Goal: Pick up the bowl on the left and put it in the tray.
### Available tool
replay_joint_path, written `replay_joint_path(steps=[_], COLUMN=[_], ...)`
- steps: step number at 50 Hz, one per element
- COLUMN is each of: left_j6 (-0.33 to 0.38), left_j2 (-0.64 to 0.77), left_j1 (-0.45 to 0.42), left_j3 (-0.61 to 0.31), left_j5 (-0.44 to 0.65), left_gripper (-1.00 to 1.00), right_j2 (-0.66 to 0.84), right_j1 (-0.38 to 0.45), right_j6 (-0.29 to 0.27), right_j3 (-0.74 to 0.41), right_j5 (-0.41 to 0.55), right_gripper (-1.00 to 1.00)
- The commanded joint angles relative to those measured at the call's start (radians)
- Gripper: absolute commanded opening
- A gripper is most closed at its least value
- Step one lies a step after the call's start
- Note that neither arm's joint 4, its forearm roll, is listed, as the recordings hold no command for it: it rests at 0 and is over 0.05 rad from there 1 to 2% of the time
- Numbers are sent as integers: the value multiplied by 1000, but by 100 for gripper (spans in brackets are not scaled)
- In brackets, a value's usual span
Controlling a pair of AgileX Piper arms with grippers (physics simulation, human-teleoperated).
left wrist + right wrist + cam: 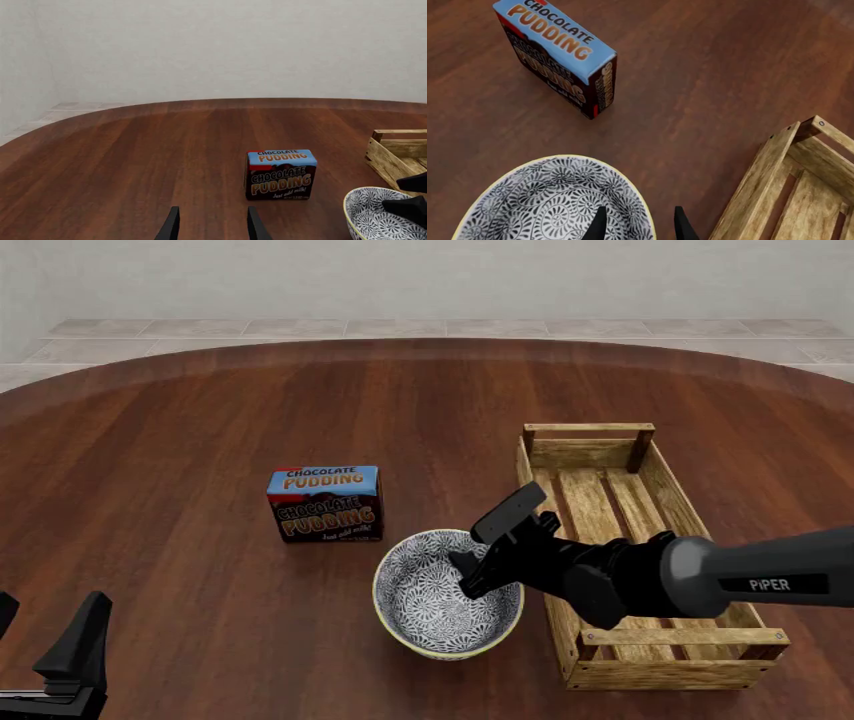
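One bowl [447, 605], one tray [641, 550], one pudding box [326, 503], two arms: that was the full count on the table [174, 420]. The bowl sat between box and tray, just beside the tray's left wall. And the right gripper [487, 550] was right on it, fingers spread and straddling the rim on the tray side, one inside, one outside, nothing clamped yet! The left gripper [54, 645] hung well apart at the near-left, fingers parted and empty. The right arm was plainly nearer, and the tray's long axis ran away from the arms, a short carry rightward.
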Motion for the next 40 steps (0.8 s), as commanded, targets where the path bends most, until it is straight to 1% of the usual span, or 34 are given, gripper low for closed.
replay_joint_path(steps=[1,14,15,34,40], left_j6=[0,0,0,0,0], left_j2=[0,0,0,0,0], left_j1=[0,0,0,0,0], left_j3=[0,0,0,0,0], left_j5=[0,0,0,0,0], left_gripper=[100,100,100,100,100], right_j2=[12,18,16,10,6], right_j1=[3,5,0,18,27], right_j6=[3,5,4,9,18], right_j3=[-3,-1,0,9,15], right_j5=[-4,-10,-12,-16,-21], right_gripper=[100,100,-100,-100,-100])
